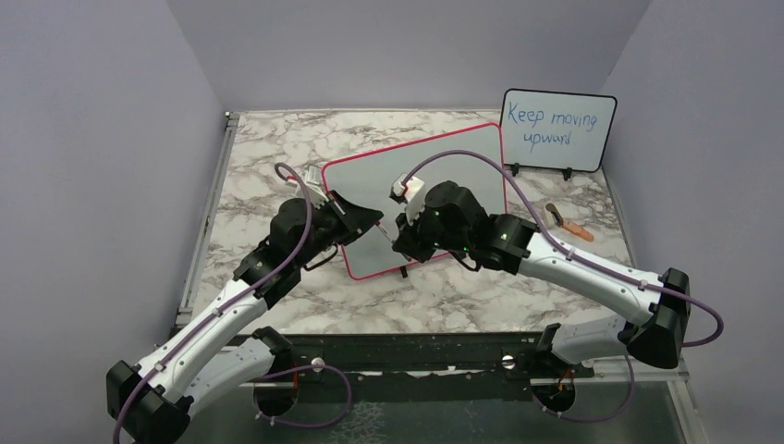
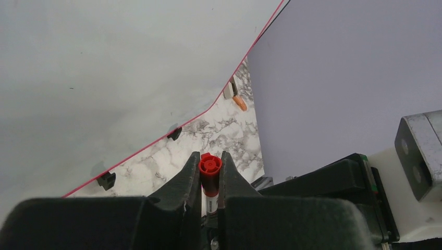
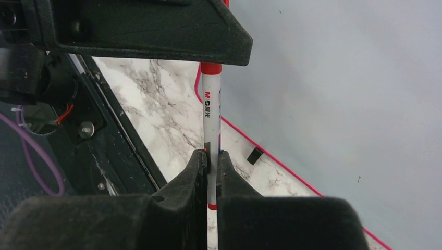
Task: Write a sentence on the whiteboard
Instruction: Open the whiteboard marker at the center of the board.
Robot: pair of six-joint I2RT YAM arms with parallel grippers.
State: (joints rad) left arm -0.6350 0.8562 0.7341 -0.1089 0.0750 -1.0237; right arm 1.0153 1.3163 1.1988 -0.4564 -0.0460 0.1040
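Observation:
The whiteboard (image 1: 434, 180), red-framed with small black feet, lies on the marble table. What shows of its surface is blank (image 2: 104, 67) (image 3: 339, 104), and no sentence is in view on it. A white marker with red ends (image 3: 210, 114) hangs over the board's near left corner, held between both grippers. My left gripper (image 1: 370, 220) (image 2: 210, 161) is shut on the marker's red cap (image 2: 210, 169). My right gripper (image 1: 402, 242) (image 3: 211, 156) is shut on the white barrel. In the right wrist view the left gripper's fingers (image 3: 208, 47) cover the cap end.
A smaller black-framed board with blue writing (image 1: 557, 129) stands at the back right. An orange object (image 1: 569, 222) (image 2: 238, 101) lies on the table to the right of the whiteboard. Grey walls close in both sides and the back.

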